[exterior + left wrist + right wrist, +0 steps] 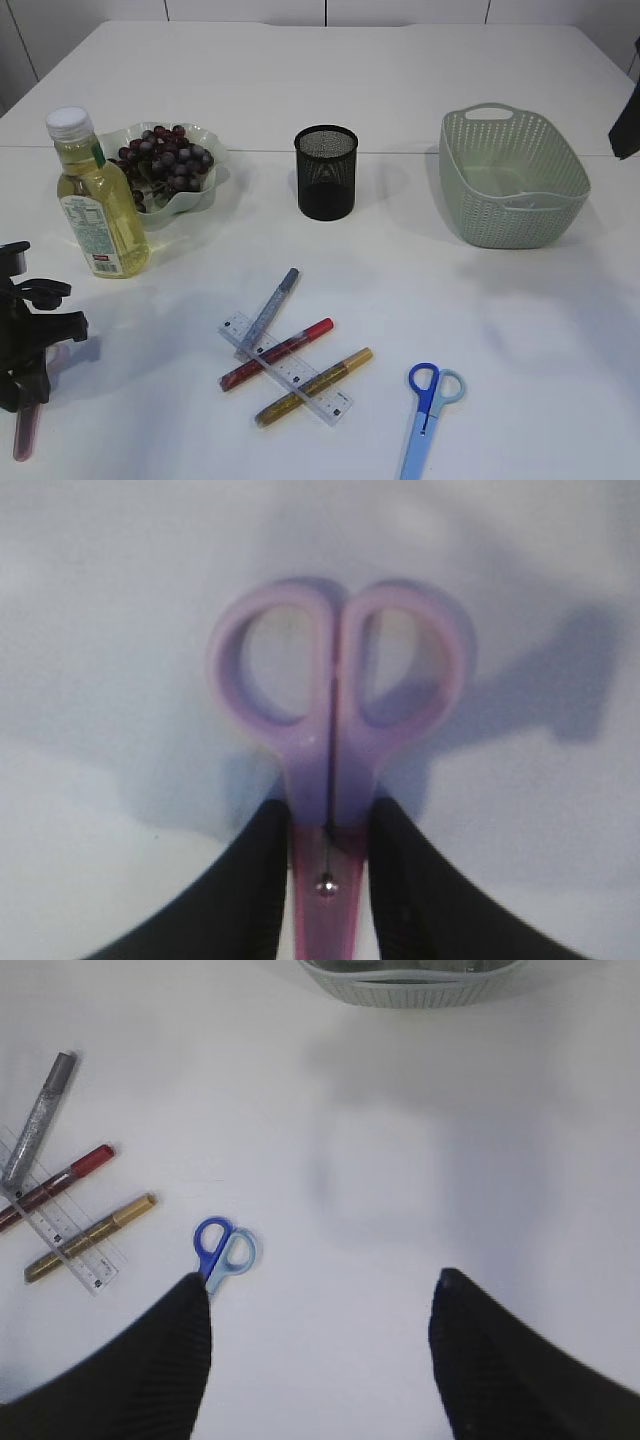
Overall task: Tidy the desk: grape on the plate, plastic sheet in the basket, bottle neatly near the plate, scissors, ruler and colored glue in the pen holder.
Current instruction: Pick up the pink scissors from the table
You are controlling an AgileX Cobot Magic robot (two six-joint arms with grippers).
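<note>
Pinching the pink scissors [335, 770] between the left fingers [240, 890], closed on the narrow shank right at the pivot screw, with the loops sticking out ahead of the tips. Holding them low, at the table [400, 90], well left of the pen holder [326, 172] and nearer the camera than it. Impossible to tell from these views whether the scissors are touching the surface.

Gripping a slim, smooth plastic section, so probably risking a swivel or slip on the way to the pen holder, the free end swinging. Aiming for a narrow, light mesh mouth, so also risking a clipped rim, a tipped holder, or scissors dropping beside it if coming in tilted.

Standing left of the pen holder, along the likely path: the bottle [98, 200] and the plate [205, 195] of grapes [165, 155], the bottle tall enough to be knocked by a low sweep.

Lying in front of the pen holder, nearer the camera: the ruler [290, 372] crossed with the silver [272, 305], red [275, 353] and gold [312, 385] glue pens, overlapping and liable to scatter if brushed.

Lying front-right of the pen holder: the blue scissors [428, 415].

Hanging wide open and empty over bare table front-right of the pen holder: the right fingers [150, 1360]. Sitting right of the pen holder: the basket [512, 175].
</note>
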